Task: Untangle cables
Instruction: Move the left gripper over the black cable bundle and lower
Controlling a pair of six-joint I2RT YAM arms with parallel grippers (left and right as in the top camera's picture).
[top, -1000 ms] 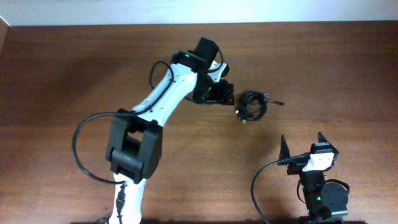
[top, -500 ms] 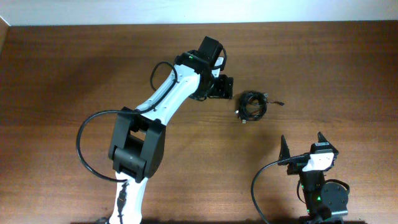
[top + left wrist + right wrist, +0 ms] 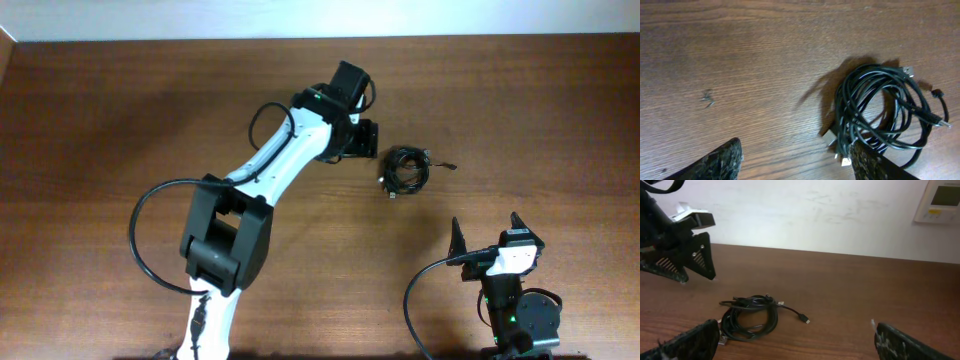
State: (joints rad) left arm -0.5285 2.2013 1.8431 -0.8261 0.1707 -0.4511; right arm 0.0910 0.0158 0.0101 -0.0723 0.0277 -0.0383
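Left gripper released, empty, beside cables; we'd pinch one outer loop, not whole bundle; right gripper released too.

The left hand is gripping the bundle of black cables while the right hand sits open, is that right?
Not quite. The left hand is open and holds nothing: the right wrist view shows it raised beside the cables, apart from them. The right hand is indeed open.

cables on table, right of left pincer
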